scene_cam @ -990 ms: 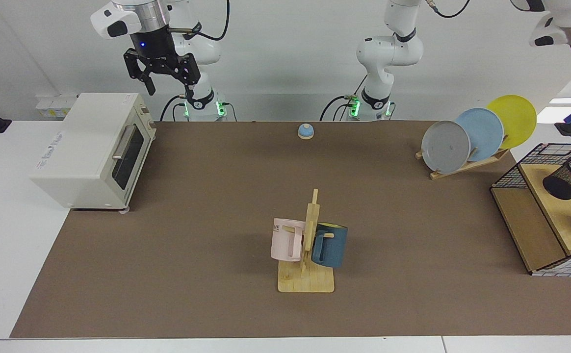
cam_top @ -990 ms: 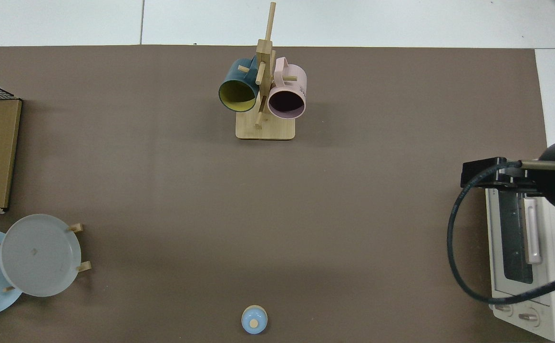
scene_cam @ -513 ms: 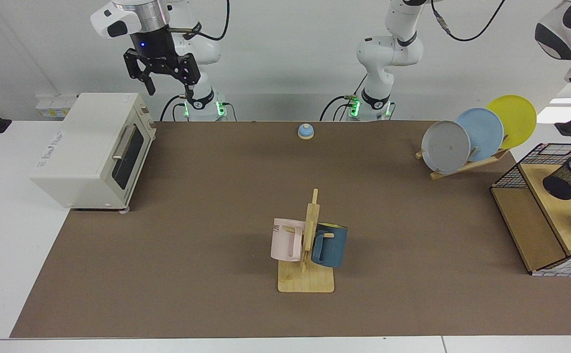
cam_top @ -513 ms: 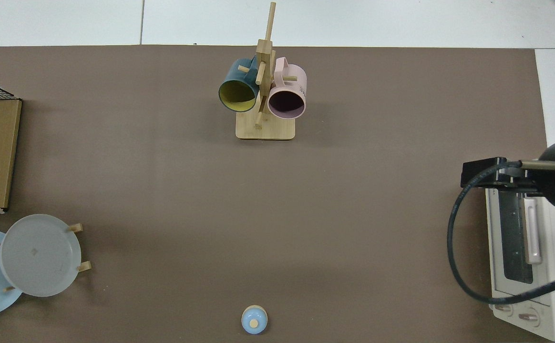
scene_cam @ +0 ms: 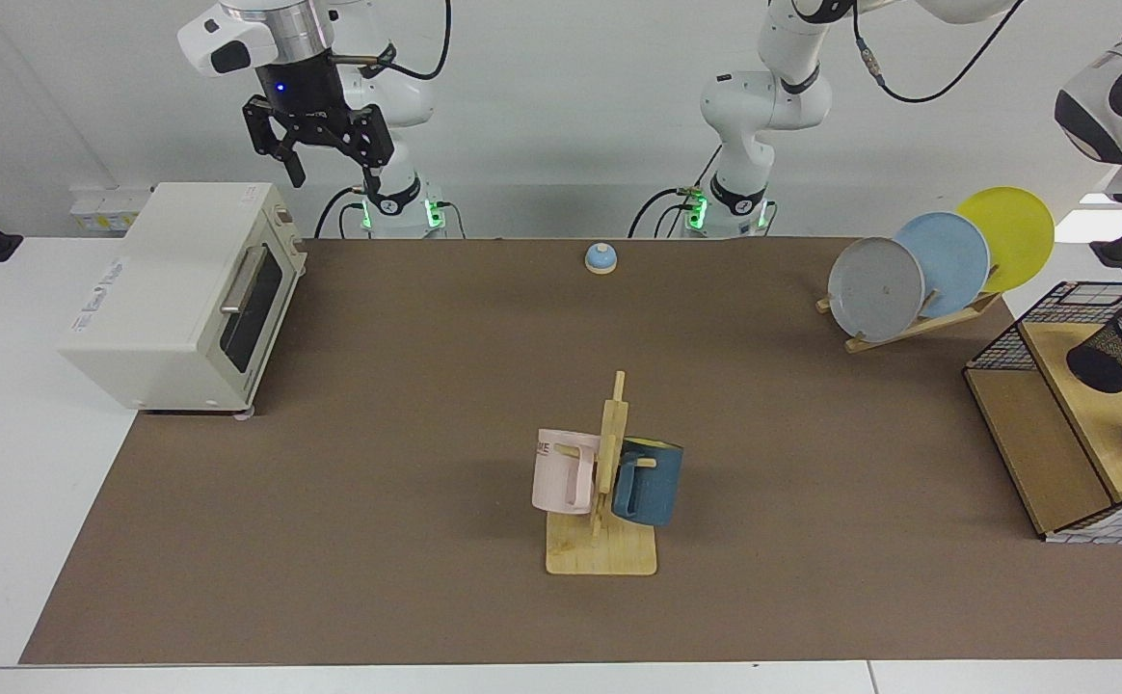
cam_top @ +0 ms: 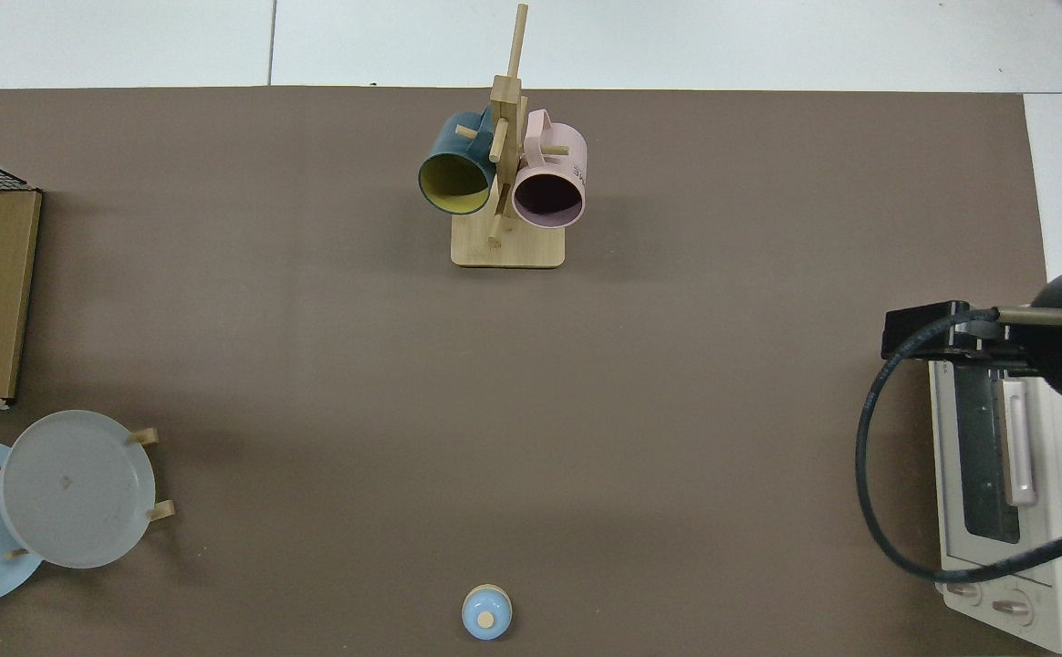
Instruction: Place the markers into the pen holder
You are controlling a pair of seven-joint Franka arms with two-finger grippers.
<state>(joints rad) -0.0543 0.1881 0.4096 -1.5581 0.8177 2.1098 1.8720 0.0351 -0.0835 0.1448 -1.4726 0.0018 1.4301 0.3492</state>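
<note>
Upper left of the facing view: my right gripper (scene_cam: 320, 145) hangs above the toaster oven (scene_cam: 180, 289), fingers spread wide, nothing between them. That arm waits. In the top view it shows at the right edge, over the oven's door.

Centre: mug rack (scene_cam: 604, 482) with a pink mug (scene_cam: 561, 472) and a blue mug (scene_cam: 648, 482), and a small blue bell (scene_cam: 601, 257) near the far edge of the mat. None of this concerns the job.

Right: plate rack (scene_cam: 918, 323) with three plates. Beyond it, at the right edge, the pen holder (scene_cam: 1120, 349) stands on the wooden shelf (scene_cam: 1091, 405) inside the wire basket (scene_cam: 1004, 342). It looks tilted from here; whether it truly leans I cannot tell. No marker visible in either view; whether one lies inside the mesh cup, I cannot make out.

Upper right corner: only a white link of my left arm (scene_cam: 1115, 106) shows. My left gripper is out of frame, so its opening and any load are unknown.

Judgement: carrying a marker, between markers or done with this one, I cannot tell which. Next move needs the left gripper found and its load checked before any reach.

Against a second ago: a marker tip showed at the right edge above the basket then, with the left arm's wrist low in the corner. Now the marker is gone from view and the left gripper has moved down. Right gripper unchanged
</note>
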